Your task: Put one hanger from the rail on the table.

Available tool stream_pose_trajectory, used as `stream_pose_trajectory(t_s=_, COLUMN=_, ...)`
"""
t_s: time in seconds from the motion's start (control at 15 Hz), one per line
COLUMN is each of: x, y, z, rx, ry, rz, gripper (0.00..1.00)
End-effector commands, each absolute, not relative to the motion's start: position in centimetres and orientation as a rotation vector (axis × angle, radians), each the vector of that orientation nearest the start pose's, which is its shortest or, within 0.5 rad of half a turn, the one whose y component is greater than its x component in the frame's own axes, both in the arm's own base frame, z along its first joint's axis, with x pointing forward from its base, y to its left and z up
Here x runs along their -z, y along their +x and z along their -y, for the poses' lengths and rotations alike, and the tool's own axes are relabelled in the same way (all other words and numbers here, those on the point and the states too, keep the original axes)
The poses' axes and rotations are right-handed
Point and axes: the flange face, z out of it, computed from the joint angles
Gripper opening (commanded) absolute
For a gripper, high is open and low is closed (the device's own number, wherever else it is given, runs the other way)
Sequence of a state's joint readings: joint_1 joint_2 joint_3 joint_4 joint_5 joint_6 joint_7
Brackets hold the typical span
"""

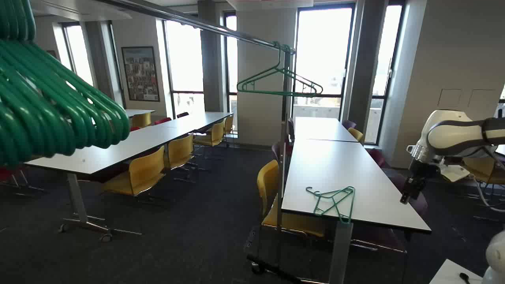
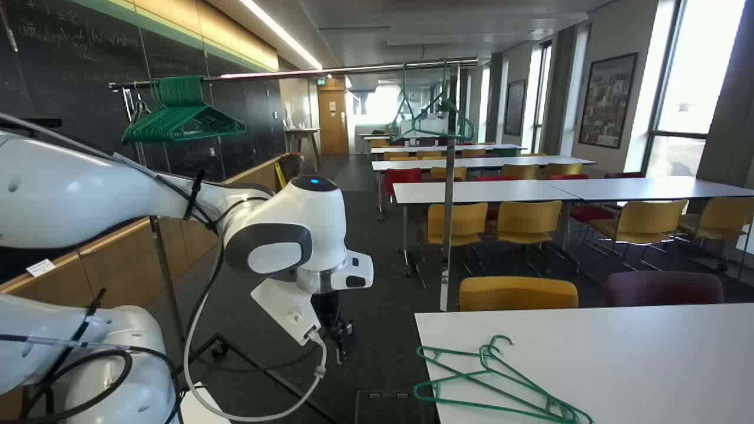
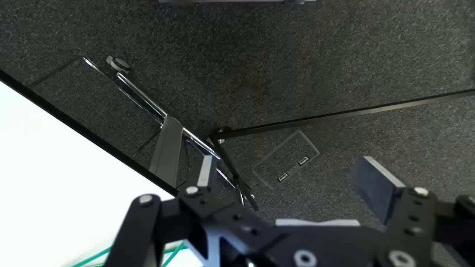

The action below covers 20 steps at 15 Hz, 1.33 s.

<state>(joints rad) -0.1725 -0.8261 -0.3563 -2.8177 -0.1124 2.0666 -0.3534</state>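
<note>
The rail (image 1: 221, 29) runs overhead and also shows in an exterior view (image 2: 353, 69). Near its end a few thin green hangers (image 1: 276, 93) hang close together; they also show in an exterior view (image 2: 436, 136). More green hangers lie overlapping on the near end of the white table (image 1: 327, 161), with hooks and corners visible (image 1: 352, 205). My gripper (image 1: 410, 193) points down beside the table's edge, apart from the hangers. In the wrist view my gripper (image 3: 291, 172) is open, with only floor between its fingers; the table top (image 3: 74, 167) and hanger pieces (image 3: 92, 256) lie at lower left.
A dense cluster of green hangers (image 2: 182, 123) hangs at the rail's opposite end. The rail's upright post (image 2: 449, 206) stands by the table corner. A yellow chair (image 1: 269, 185) stands at the table. Another white table (image 1: 158, 134) has yellow chairs along it.
</note>
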Motion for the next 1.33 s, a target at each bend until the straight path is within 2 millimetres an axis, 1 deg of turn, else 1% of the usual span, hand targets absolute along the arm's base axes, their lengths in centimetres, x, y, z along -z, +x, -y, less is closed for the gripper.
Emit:
stream_pose_trajectory(t_s=0.0, x=-41.2, y=26.9, z=14.9, rx=0.155, ry=-3.008, rz=-0.031, gripper=1.00)
stream_pose_trajectory(t_s=0.07, x=-42.1, y=27.5, z=14.6, rx=0.251, ry=-2.974, rz=0.015, gripper=1.00)
stream_pose_trajectory(t_s=0.13, x=-42.7, y=27.8, z=14.3, rx=0.295, ry=-2.956, rz=0.040, gripper=1.00)
stream_pose_trajectory(t_s=0.2, x=-43.9, y=28.4, z=13.8, rx=0.373, ry=-2.924, rz=0.089, gripper=1.00)
stream_pose_trajectory(t_s=0.47, x=-48.0, y=30.3, z=11.8, rx=0.584, ry=-2.840, rz=0.212, gripper=1.00)
stream_pose_trajectory(t_s=0.67, x=-50.9, y=31.1, z=10.7, rx=0.743, ry=-2.792, rz=0.316, gripper=1.00)
stream_pose_trajectory(t_s=0.87, x=-53.3, y=31.5, z=9.9, rx=0.905, ry=-2.745, rz=0.411, gripper=1.00)
stream_pose_trajectory(t_s=1.07, x=-55.1, y=31.8, z=9.0, rx=1.052, ry=-2.700, rz=0.490, gripper=1.00)
stream_pose_trajectory(t_s=1.2, x=-55.9, y=31.9, z=8.5, rx=1.096, ry=-2.677, rz=0.504, gripper=1.00)
stream_pose_trajectory(t_s=1.27, x=-54.5, y=32.2, z=8.6, rx=1.012, ry=-2.741, rz=0.464, gripper=1.00)
